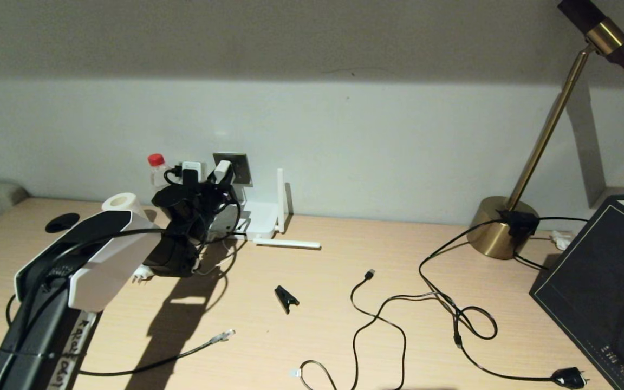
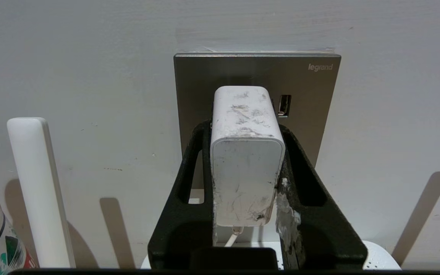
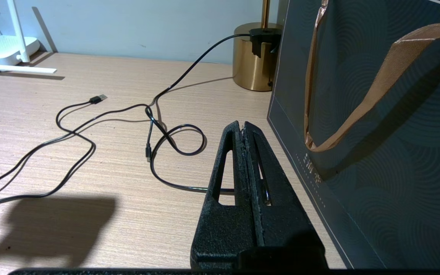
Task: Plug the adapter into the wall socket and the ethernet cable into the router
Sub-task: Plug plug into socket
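Note:
My left gripper (image 2: pixel 245 131) is shut on the adapter (image 2: pixel 246 160), a scuffed white block with a thin white cord at its near end. The adapter's far end is up against the grey wall socket (image 2: pixel 311 99); its pins are hidden. In the head view the adapter (image 1: pixel 222 170) sits at the wall socket (image 1: pixel 239 165), above the white router (image 1: pixel 260 219). The ethernet cable (image 1: pixel 182 355) lies loose on the table, its clear plug (image 1: pixel 224 336) pointing right and its black disc (image 1: pixel 63 222) at the far left. My right gripper (image 3: pixel 241 128) is shut and empty, raised beside a dark bag.
A dark gift bag (image 1: pixel 599 287) and a brass lamp base (image 1: pixel 501 227) stand at the right. A black USB cable (image 1: pixel 369 274), a mains-plug cable (image 1: pixel 569 377) and a small black clip (image 1: pixel 286 298) lie mid-table. A red-capped bottle (image 1: pixel 156 168) stands left of the socket.

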{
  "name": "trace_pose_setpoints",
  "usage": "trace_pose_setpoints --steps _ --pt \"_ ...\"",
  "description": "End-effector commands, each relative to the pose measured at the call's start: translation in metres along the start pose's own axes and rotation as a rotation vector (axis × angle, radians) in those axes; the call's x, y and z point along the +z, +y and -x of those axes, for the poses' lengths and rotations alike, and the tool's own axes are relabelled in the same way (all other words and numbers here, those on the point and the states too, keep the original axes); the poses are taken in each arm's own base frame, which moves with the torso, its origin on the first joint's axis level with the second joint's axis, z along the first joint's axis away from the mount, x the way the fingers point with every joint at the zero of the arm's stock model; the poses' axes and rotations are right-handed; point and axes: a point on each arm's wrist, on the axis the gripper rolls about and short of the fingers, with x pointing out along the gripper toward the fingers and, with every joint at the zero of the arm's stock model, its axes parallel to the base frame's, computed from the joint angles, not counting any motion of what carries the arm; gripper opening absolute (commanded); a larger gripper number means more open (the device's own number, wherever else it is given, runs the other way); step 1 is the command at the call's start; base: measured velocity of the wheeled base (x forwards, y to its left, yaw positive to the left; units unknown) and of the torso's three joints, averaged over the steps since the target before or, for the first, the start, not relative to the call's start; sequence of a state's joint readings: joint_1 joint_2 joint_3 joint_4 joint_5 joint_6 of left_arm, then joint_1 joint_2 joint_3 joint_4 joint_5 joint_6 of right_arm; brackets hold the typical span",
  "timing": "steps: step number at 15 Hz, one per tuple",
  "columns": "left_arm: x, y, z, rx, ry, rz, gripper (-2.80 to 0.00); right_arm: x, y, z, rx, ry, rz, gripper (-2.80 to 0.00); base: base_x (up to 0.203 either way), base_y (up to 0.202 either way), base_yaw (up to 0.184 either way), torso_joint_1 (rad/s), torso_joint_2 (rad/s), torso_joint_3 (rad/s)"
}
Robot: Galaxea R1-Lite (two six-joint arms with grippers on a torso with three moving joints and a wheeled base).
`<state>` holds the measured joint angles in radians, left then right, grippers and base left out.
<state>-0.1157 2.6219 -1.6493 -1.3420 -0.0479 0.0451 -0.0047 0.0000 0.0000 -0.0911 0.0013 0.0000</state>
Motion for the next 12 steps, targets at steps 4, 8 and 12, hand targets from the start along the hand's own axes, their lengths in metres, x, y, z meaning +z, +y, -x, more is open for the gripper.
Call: trace_pose_setpoints --steps 4,8,12 --pt "-0.0044 -0.0005 -0.0019 0.000 0.002 -0.001 -2.80 -0.0098 0.0000 -0.0020 0.000 0.034 0.001 -2.80 0.000 0.000 0.000 0.000 0.00 0.000" --pt "-0.0056 -0.0003 -0.0046 0.005 -0.001 -0.001 -2.80 -0.0099 0.0000 -0.0020 0.000 0.036 0.000 -2.80 0.000 0.000 0.000 0.000 0.00 0.000" --pt "-0.0053 -0.0014 -0.0088 0.010 0.001 -0.002 -2.80 -0.0098 0.0000 -0.0020 0.000 0.035 0.001 -2.80 0.000 0.000 0.000 0.000 0.00 0.000"
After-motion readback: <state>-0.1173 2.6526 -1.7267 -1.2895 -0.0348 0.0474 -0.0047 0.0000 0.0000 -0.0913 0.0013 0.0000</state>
